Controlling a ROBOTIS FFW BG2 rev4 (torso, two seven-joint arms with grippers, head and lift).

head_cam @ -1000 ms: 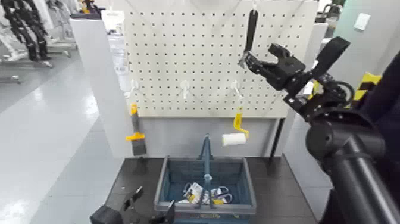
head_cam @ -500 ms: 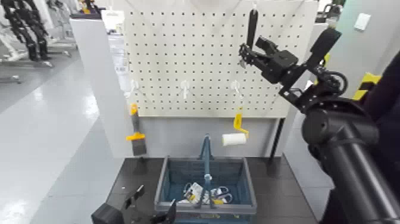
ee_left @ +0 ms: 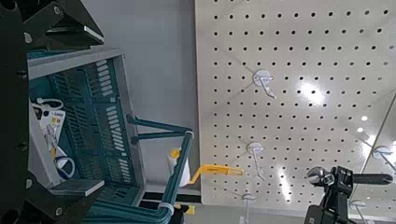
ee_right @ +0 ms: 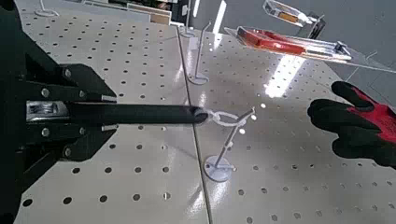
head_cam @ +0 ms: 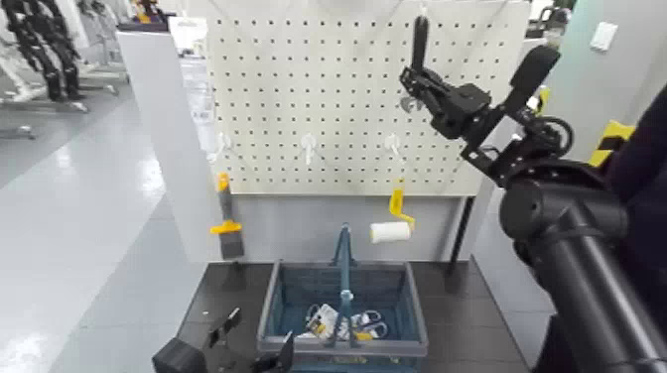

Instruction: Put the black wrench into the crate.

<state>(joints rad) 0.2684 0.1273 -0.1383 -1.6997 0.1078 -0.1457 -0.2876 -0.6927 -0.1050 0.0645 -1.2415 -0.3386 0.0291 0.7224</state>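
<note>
The black wrench (head_cam: 420, 48) hangs upright from a hook at the top of the white pegboard (head_cam: 318, 99), its silver head pointing down. My right gripper (head_cam: 413, 87) is shut on the wrench's lower end near the head. The right wrist view shows its fingers (ee_right: 65, 86) clamped on the black handle (ee_right: 140, 114), whose far end sits on a wire hook (ee_right: 224, 118). The blue-grey crate (head_cam: 288, 303) stands on the floor below the board, holding small items. My left gripper (head_cam: 253, 342) stays low beside the crate's near left corner, open and empty.
A yellow-handled paint roller (head_cam: 392, 228) and a yellow-handled scraper (head_cam: 224, 213) hang low on the board. Empty white hooks (head_cam: 310, 149) sit mid-board. A red-and-black glove (ee_right: 362, 121) hangs near the wrench. The crate's tall central handle (head_cam: 343, 260) stands upright.
My right gripper moved up and left to the wrench and went from wide open to shut on its lower end. The left arm and the crate stayed still.
</note>
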